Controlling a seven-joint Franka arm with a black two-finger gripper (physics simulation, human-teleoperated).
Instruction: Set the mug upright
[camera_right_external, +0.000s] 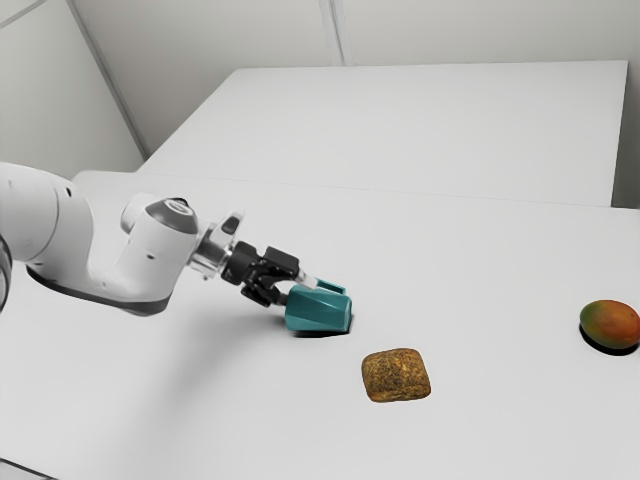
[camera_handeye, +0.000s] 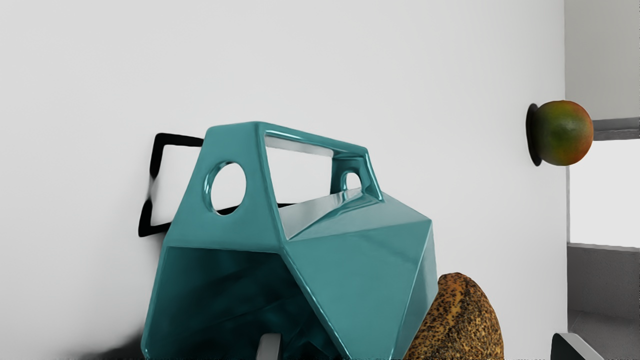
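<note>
Mug (camera_right_external: 318, 312) lay tipped, mouth (camera_handeye: 215, 290) toward the gripper (camera_right_external: 298, 291), whose jaws stood apart; gripping the wall (camera_handeye: 360, 275) firmly before turning slowly seemed best.

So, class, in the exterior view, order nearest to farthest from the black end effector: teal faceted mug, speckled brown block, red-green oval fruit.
1. Teal mug: on its side, at the end effector.
2. Speckled block: just past the mug.
3. Oval fruit: far toward the exterior view's right.
</note>
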